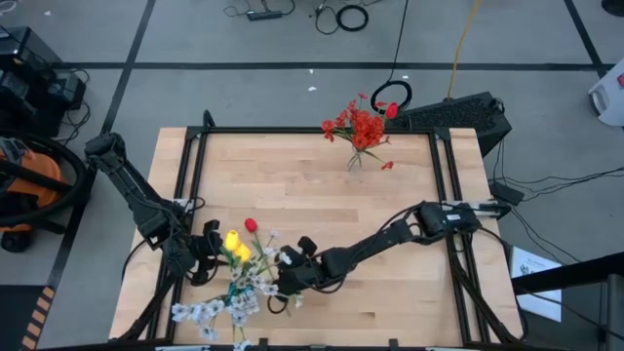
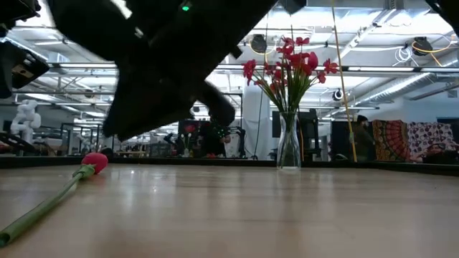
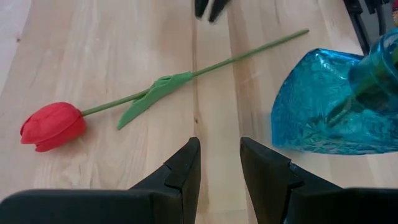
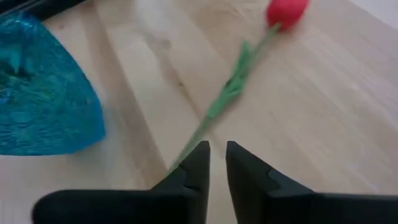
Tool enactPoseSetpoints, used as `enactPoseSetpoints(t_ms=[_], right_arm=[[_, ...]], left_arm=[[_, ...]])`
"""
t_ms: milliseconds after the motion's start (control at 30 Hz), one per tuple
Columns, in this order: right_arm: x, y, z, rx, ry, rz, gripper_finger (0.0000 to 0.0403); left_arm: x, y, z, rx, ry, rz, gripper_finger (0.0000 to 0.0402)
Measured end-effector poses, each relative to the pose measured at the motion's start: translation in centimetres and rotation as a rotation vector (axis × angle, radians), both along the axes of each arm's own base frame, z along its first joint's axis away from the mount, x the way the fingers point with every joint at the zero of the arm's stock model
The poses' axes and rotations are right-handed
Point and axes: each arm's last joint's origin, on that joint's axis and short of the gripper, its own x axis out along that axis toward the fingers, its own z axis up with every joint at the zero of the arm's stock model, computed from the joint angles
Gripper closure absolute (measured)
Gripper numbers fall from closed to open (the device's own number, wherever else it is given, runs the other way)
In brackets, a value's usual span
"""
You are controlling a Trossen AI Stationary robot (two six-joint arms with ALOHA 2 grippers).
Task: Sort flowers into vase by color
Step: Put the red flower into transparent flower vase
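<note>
1. Nearest you, along the near edge of the table [image 1: 322, 185], sprays of small white blossoms [image 1: 210, 310] stand in a blue vase, left of centre.
2. Just beyond them you see yellow tulip buds [image 1: 235, 246] and the blue vase [image 3: 323, 106], which shows only in part from above, close beside both grippers.
3. Your right gripper [image 4: 216, 163] reaches in from the right side, low over the near-left part of the table. Its fingers stand slightly apart with a narrow gap, and the stalk end of the red tulip [image 4: 286, 12] runs to their tips. Whether they pinch it, you cannot tell.
4. Your left gripper [image 3: 219, 163] hovers at the near-left, fingers parted and holding nothing. The red tulip lies flat on the wood just ahead of it, bud toward the left, stalk running toward the right arm.
5. Farthest off, at the far edge right of centre, a clear glass vase [image 2: 289, 147] stands upright holding the red clusters [image 1: 362, 125]. One red bloom hangs out to the side on its stem.
</note>
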Motion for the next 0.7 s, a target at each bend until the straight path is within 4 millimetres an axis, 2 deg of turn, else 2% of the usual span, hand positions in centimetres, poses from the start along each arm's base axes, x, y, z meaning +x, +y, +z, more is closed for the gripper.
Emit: enactPoseSetpoints(t_ms=[133, 300, 433, 567, 700], right_arm=[[0.7, 0.2, -1.5, -0.008, -0.024, 0.028, 0.0321], [1.6, 0.9, -3.7, -0.022, -0.066, 0.145, 0.0275], [2.1, 1.1, -4.9, -0.121, -0.051, 0.235, 0.0245], [2.5, 1.3, -5.7, -0.211, 0.013, 0.280, 0.0230], [2.3, 1.2, -5.9, -0.259, 0.127, 0.257, 0.0233]], left_arm=[[0.0, 0.0, 0.0, -0.001, -0.008, 0.004, 0.0283], [0.1, 0.0, 0.0, 0.002, -0.014, 0.009, 0.0283], [0.1, -0.1, 0.1, 0.000, -0.025, 0.014, 0.0283], [0.2, -0.1, 0.1, 0.000, -0.030, 0.017, 0.0283], [0.2, -0.1, 0.1, -0.002, -0.034, 0.020, 0.0283]])
